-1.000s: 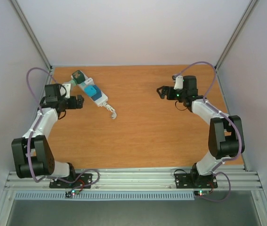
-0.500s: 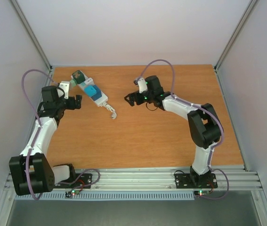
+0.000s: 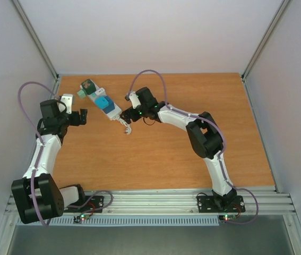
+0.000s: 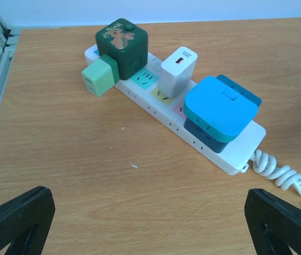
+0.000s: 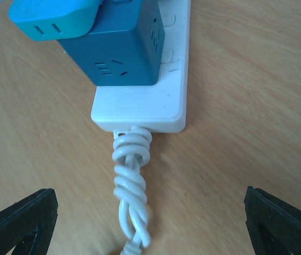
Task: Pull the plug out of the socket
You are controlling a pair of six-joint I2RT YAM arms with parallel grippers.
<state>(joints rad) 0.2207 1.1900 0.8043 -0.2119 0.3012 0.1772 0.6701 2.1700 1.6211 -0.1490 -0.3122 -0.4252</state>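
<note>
Wood table (image 3: 192,154), socket (image 4: 192,146) far left, nothing unplugged yet. My right gripper (image 5: 150,226) hangs wide open over its cord (image 5: 131,180) end; left gripper (image 4: 150,223) open too, facing it. Approach step; next probably brace socket, pinch white charger (image 4: 178,71).

The long white power strip (image 5: 139,109) is running off the top of the right wrist view, its curly white cord (image 5: 130,180) trailing off the bottom, a bright blue cube adapter (image 5: 54,18) showing only its lower edge. Seen from the left wrist, plugged-in blocks (image 4: 122,45) are covering most pastel outlet panels (image 4: 145,79).
</note>
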